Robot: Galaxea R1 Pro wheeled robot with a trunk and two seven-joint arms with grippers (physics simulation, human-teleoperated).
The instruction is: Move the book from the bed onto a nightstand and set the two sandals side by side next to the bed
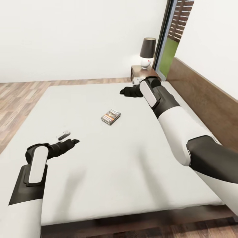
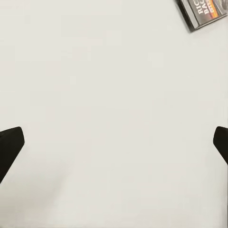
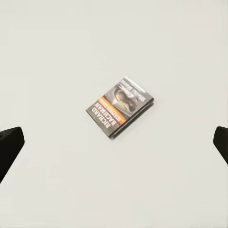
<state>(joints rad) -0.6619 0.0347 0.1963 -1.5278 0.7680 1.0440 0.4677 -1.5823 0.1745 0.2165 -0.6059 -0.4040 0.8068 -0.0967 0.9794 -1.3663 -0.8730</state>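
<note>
Both black pincers hang over the bed with their fingers spread wide and nothing between them. In the head view the left gripper [image 1: 74,142] reaches out low over the near left part of the large low bed [image 1: 99,172] with its plain white mattress top, while the right gripper [image 1: 123,91] is stretched across the far side of the mattress, pointing toward the left. From the left wrist camera the left gripper [image 2: 114,142] shows as two dark fingertips [image 2: 10,142] at the edges of the picture, set far apart over bare white mattress [image 2: 104,114]. The right gripper [image 3: 114,142] looks the same from its own wrist camera, released and apart.

Lying flat near the middle of the mattress is the small thin paperback book [image 1: 110,116] with a dark grey cover, a pale picture, an orange band and white lettering. It sits between the two grippers and touches neither. The right wrist camera looks down on the book [image 3: 119,106]; the left wrist camera catches one corner of it [image 2: 204,12].

A small grey and white object [image 1: 63,134] rests on the mattress just beside the left gripper; what it is cannot be told. Past the far corner of the bed stands the low dark brown wooden nightstand [image 1: 138,70], carrying a white lamp with a dark shade [image 1: 147,53]. A dark brown flat headboard [image 1: 205,96] runs along the right side.
</note>
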